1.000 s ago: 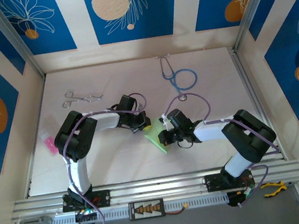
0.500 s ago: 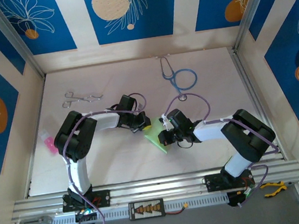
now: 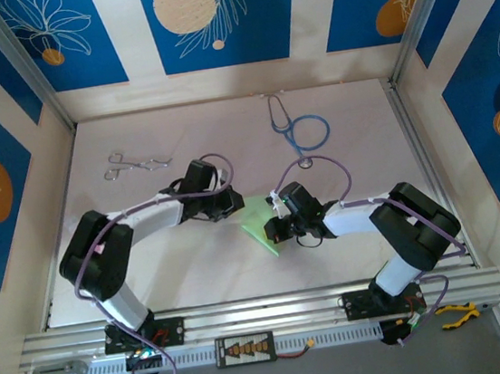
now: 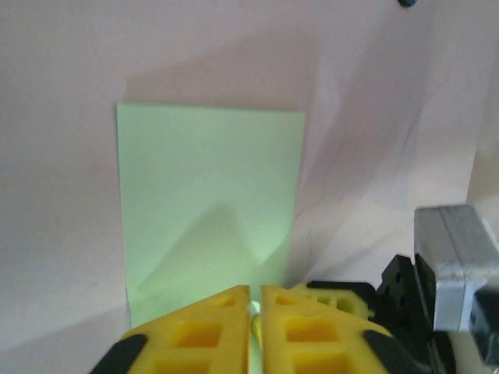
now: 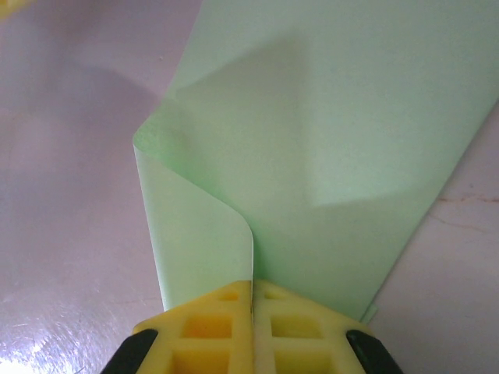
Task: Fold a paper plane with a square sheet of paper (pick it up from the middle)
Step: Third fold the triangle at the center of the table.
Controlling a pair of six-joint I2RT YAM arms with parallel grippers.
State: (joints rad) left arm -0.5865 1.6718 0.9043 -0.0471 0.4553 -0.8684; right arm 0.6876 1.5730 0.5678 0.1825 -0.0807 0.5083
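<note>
The pale green square sheet of paper lies mid-table between both arms. My right gripper is shut on the sheet's near edge. That edge curls up in a soft fold into the closed yellow fingers. My left gripper has its yellow fingers pressed almost together raised over the table by the paper's left side, which lies flat. In the top view, the left gripper sits at the sheet's upper left. The right gripper's fingers show beside it in the left wrist view. No folded plane shape is visible.
A blue stethoscope lies at the back right. Metal forceps lie at the back left. A small pink object sits by the left table edge. An aluminium rail runs along the near edge.
The left arm has swung its elbow out to the left and its gripper has drawn back up-left, uncovering more of the sheet. The right gripper and the paper have stayed put.
</note>
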